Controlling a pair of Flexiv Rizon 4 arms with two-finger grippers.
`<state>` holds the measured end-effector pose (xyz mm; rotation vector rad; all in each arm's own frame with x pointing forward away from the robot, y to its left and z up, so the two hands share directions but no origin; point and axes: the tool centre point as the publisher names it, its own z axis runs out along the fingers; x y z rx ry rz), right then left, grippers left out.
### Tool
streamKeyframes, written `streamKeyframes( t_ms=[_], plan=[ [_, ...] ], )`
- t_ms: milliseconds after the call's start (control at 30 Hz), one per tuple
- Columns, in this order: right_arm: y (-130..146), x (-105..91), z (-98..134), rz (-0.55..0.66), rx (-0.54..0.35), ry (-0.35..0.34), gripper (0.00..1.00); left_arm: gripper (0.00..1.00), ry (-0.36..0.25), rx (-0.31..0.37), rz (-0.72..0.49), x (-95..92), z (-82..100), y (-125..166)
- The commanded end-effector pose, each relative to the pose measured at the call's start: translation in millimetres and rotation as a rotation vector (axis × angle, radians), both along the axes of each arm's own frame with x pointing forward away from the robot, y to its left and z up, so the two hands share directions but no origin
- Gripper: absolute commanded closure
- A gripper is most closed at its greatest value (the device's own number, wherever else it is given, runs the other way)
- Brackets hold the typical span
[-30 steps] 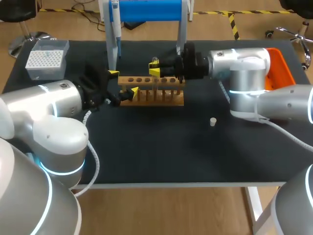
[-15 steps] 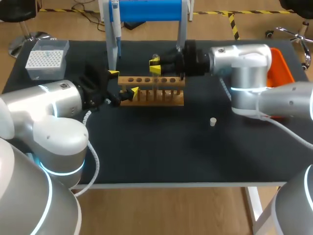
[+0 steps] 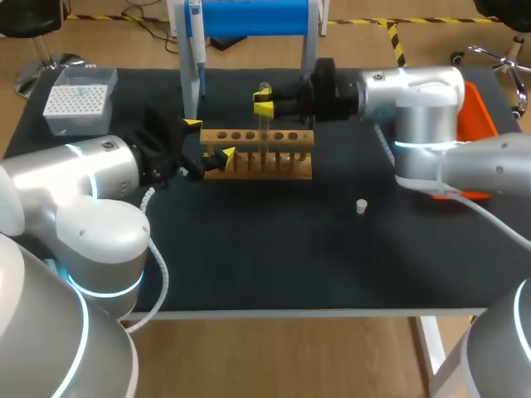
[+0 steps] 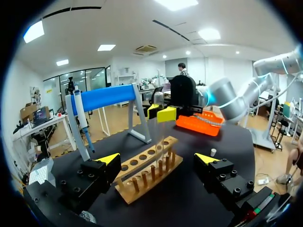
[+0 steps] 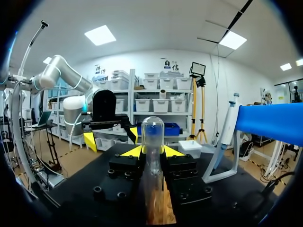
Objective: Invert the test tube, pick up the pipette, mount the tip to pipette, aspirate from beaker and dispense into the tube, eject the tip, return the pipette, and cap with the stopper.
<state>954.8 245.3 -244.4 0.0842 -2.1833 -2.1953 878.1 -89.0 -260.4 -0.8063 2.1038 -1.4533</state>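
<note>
Black matting covers the table (image 3: 274,257), where a wooden rack (image 3: 257,155) sits mid-surface and a white tip box (image 3: 79,98) stands at the far left corner. An orange tray (image 3: 481,116) lies at the right, and a pipette (image 3: 196,50) hangs on a blue stand (image 3: 249,16) at the rear.

From overhead, the right gripper (image 3: 264,104) clamps a clear test tube (image 3: 265,116) upright over the rack, its lower end reaching past the top rail. A small white stopper (image 3: 361,206) lies well apart on the mat.

The right wrist camera shows the tube's rounded closed end (image 5: 153,130) pointing up between the pinching fingers.

The left wrist camera shows the left gripper (image 4: 157,160) spread wide, the rack's near end between its fingers. Whether they touch it cannot be told.
</note>
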Motion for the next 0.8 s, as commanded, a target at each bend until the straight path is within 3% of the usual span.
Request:
streamKeyframes(
  t_ms=[33, 467, 667, 800],
  plan=[
    [-3, -4.5, 10, -0.011, -0.005, 0.001, 1.0, 0.0, 0.002, -0.002, -0.007, 0.4, 0.3, 2],
    [-9, -15.0, 42, -0.026, 0.008, 0.001, 1.0, 0.0, 0.002, -0.002, -0.007, 0.4, 0.3, 2],
    [-24, -28.8, 63, -0.049, 0.002, 0.039, 1.0, 0.0, 0.002, -0.002, -0.007, 0.4, 0.3, 2],
    [-24, -28.8, 63, -0.049, 0.002, 0.039, 1.0, 0.0, 0.002, -0.002, -0.007, 0.4, 0.3, 2]
  ],
)
